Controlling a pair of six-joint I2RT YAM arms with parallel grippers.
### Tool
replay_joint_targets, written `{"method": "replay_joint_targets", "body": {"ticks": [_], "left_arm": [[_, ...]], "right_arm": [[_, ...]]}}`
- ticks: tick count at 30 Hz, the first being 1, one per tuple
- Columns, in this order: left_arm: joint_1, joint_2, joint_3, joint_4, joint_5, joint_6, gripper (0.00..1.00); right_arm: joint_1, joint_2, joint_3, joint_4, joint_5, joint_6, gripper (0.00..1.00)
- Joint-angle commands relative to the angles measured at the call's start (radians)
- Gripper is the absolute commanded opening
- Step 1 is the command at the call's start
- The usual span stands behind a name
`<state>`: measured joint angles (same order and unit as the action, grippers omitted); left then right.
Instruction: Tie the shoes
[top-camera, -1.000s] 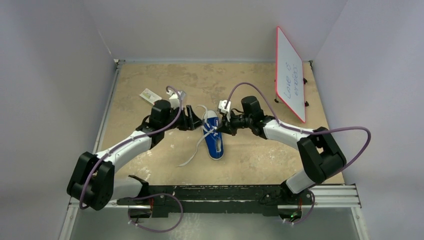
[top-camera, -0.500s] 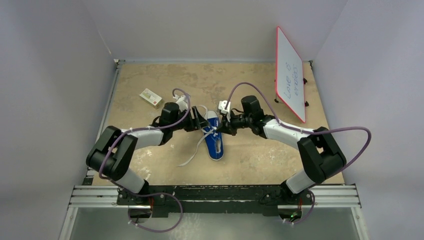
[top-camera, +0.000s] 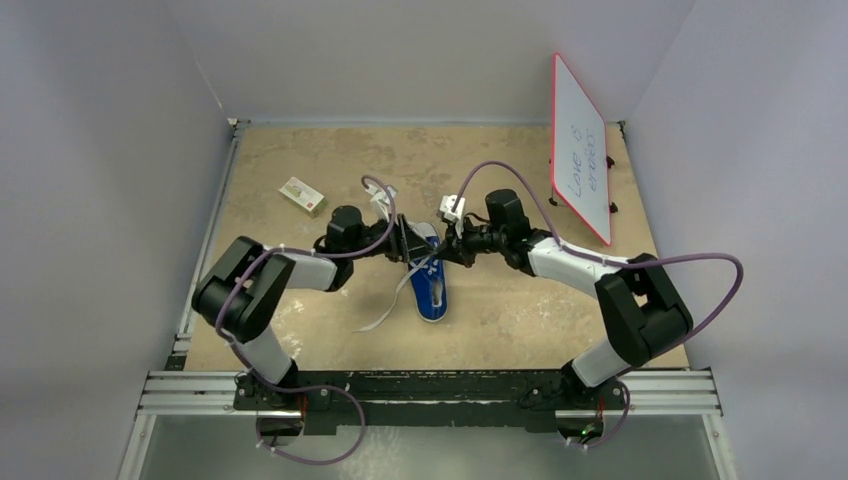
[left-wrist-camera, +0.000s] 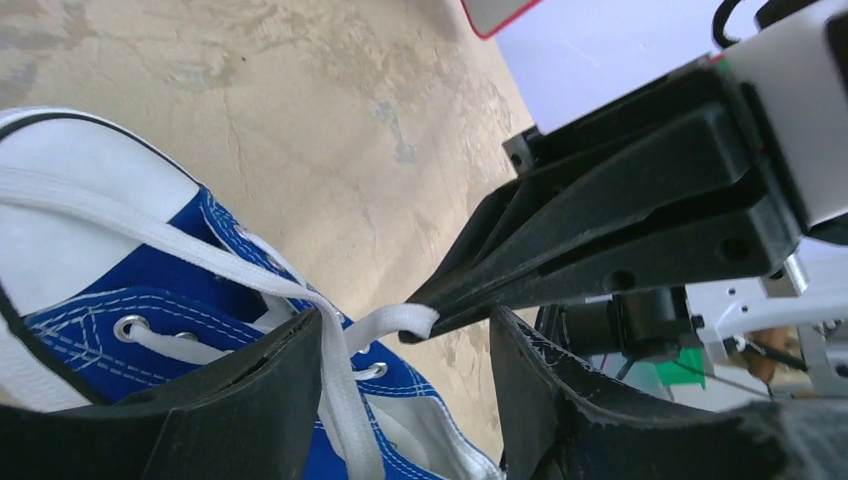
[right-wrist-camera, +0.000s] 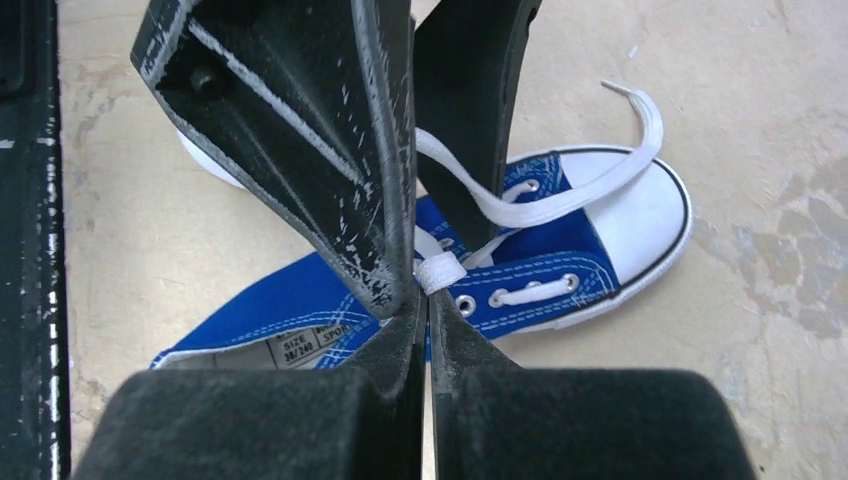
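The blue shoe (top-camera: 432, 290) with white toe cap lies mid-table, toe away from the arms. My right gripper (top-camera: 447, 253) comes in from the right and is shut on a loop of white lace (right-wrist-camera: 438, 270) just above the eyelets (right-wrist-camera: 428, 292). My left gripper (top-camera: 410, 245) meets it from the left, open. In the left wrist view its two fingers (left-wrist-camera: 220, 400) straddle the pinched lace loop (left-wrist-camera: 395, 320) and the right gripper's tip (left-wrist-camera: 410, 335). Another lace strand runs along the inner face of its left finger. Nothing is clamped between the left jaws.
A loose lace end (top-camera: 385, 310) trails over the table towards the near left. A small white-and-red box (top-camera: 302, 195) lies at the back left. A red-framed whiteboard (top-camera: 580, 145) leans at the back right. Walls close in three sides.
My left arm has swung right, bringing its open gripper from beside the shoe to over the eyelets, against the right gripper's tip. The right gripper keeps its hold, shifted only slightly.
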<state>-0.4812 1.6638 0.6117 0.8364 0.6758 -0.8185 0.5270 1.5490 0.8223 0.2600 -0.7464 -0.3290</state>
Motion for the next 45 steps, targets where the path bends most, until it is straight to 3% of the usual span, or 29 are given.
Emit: {"method": "replay_joint_targets", "body": {"ticks": [1,3,10,16,22,29,32,36,39,42,45], "left_arm": [[-0.005,0.124,0.081,0.099,0.135,0.034,0.59],[-0.008,0.170,0.082,0.205,0.160,-0.015,0.60],[-0.008,0.316,0.024,0.850,0.197,-0.416,0.60],[-0.021,0.340,0.026,0.895,0.225,-0.465,0.55],[-0.020,0.289,-0.009,0.793,0.238,-0.391,0.48],[-0.020,0.250,-0.025,0.721,0.269,-0.362,0.24],[-0.020,0.211,-0.032,0.617,0.270,-0.305,0.13],[-0.020,0.095,-0.054,0.341,0.219,-0.073,0.12],[-0.023,0.004,-0.031,0.003,0.169,0.142,0.13],[-0.024,-0.014,-0.009,-0.087,0.176,0.204,0.13],[-0.029,0.020,0.010,-0.055,0.216,0.168,0.12]], "right_arm": [[-0.006,-0.036,0.004,0.063,0.009,0.029,0.00],[-0.007,-0.036,0.003,0.068,0.011,0.039,0.00],[-0.016,-0.041,-0.004,0.094,0.009,0.070,0.00],[-0.028,-0.044,-0.001,0.106,0.015,0.089,0.00],[-0.050,-0.059,-0.024,0.131,0.027,0.116,0.00],[-0.051,-0.071,-0.031,0.100,0.043,0.089,0.00],[-0.051,-0.073,-0.034,0.087,0.061,0.082,0.00],[-0.051,-0.076,-0.038,0.066,0.090,0.067,0.00],[-0.051,-0.079,-0.039,0.054,0.100,0.056,0.00],[-0.051,-0.072,-0.038,0.060,0.112,0.063,0.00],[-0.051,-0.058,-0.023,0.066,0.119,0.070,0.00]]}}
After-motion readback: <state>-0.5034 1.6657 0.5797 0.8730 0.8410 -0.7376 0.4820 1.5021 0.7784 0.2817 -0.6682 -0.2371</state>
